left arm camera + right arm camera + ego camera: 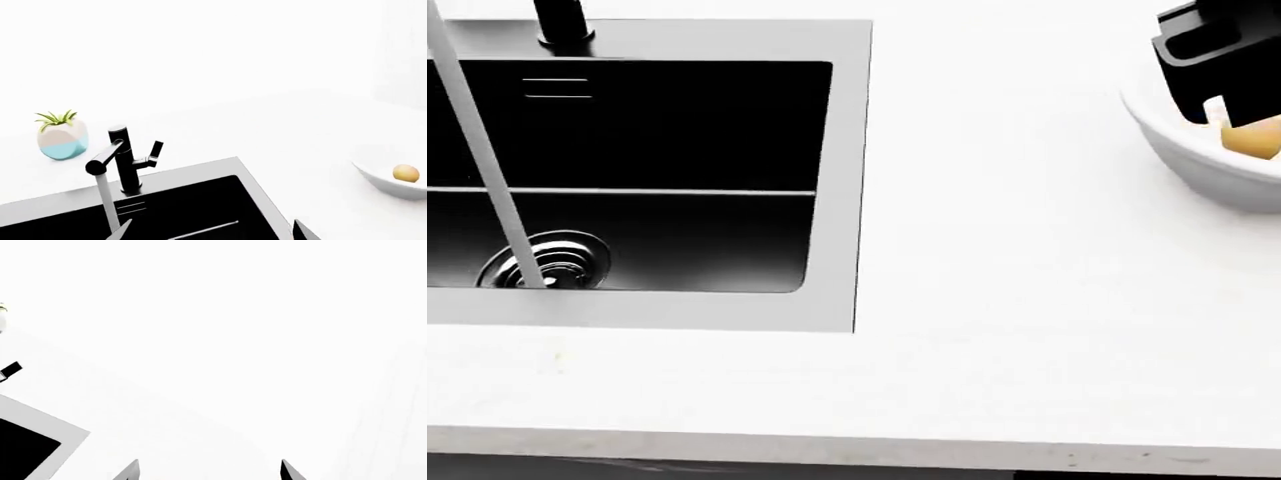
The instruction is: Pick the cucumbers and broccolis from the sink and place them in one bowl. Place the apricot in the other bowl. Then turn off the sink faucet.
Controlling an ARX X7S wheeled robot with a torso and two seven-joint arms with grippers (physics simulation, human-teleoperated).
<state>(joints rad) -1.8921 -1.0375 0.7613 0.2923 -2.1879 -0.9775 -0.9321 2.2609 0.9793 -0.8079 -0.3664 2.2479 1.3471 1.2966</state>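
1 apricot (405,173) (bowl (373,176)), 1 faucet (127,160)

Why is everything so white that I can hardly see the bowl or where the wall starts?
Right wrist view: almost pure white glare, only the sink corner shows dark. Left wrist view: counter and wall melt together, and the white bowl fades into the counter, though the apricot and faucet stay sharp. Head view: bright counter, black basin with a soft shine.

— Seen of the left gripper (210,232)?
— Only two pointed fingertips (124,231): one pale grey, the other near black.
— And the right gripper (208,472)?
— Same wedge-shaped tips (131,471), grey and dark. From the head view, a blocky matte-black housing (1208,50) with squared, stepped edges.
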